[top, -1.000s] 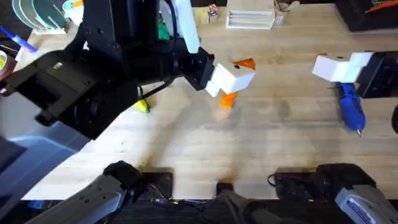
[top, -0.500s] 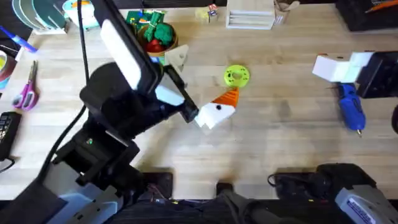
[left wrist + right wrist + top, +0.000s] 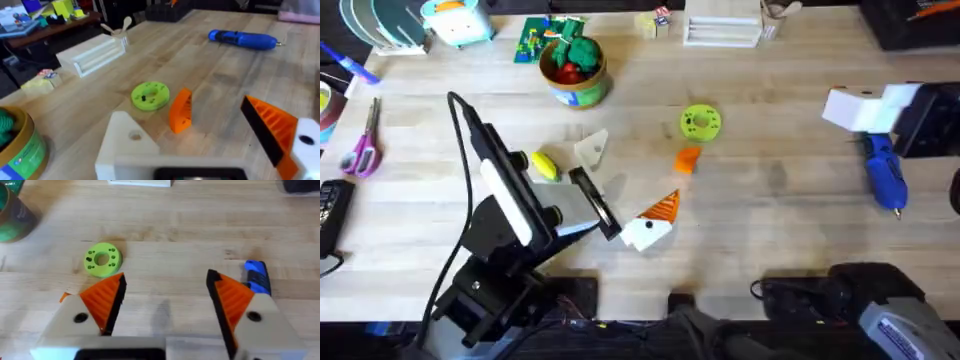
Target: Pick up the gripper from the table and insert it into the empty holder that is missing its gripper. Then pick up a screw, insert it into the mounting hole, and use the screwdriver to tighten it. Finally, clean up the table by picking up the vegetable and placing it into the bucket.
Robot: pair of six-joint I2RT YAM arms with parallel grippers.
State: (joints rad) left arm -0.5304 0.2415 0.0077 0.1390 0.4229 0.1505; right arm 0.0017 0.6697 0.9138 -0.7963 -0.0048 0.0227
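The orange gripper (image 3: 687, 160) (image 3: 180, 110) lies loose on the table near the middle. My left gripper (image 3: 626, 182) hangs open just short of it. One of its fingers is the bare cream holder (image 3: 592, 150) (image 3: 125, 142); the other is white with an orange pad (image 3: 663, 207) (image 3: 270, 125). The yellow vegetable (image 3: 543, 165) lies left of the holder. The bucket (image 3: 575, 88) (image 3: 22, 150) stands at the back and holds red and green produce. The blue screwdriver (image 3: 885, 172) (image 3: 242, 39) (image 3: 257, 277) lies at the right, beside my open, empty right gripper (image 3: 870, 105) (image 3: 165, 300). The screw stands in the lime-green disc.
A lime-green disc (image 3: 700, 122) (image 3: 150, 95) (image 3: 102, 259) lies just behind the orange gripper. Scissors (image 3: 362, 150) lie at the left edge. A white rack (image 3: 722, 30) and small clutter line the back edge. Bare wood stretches between the two arms.
My left arm has dropped from high under the camera and drawn back toward its base, so its open gripper now sits low by the orange gripper. The right arm has not moved.
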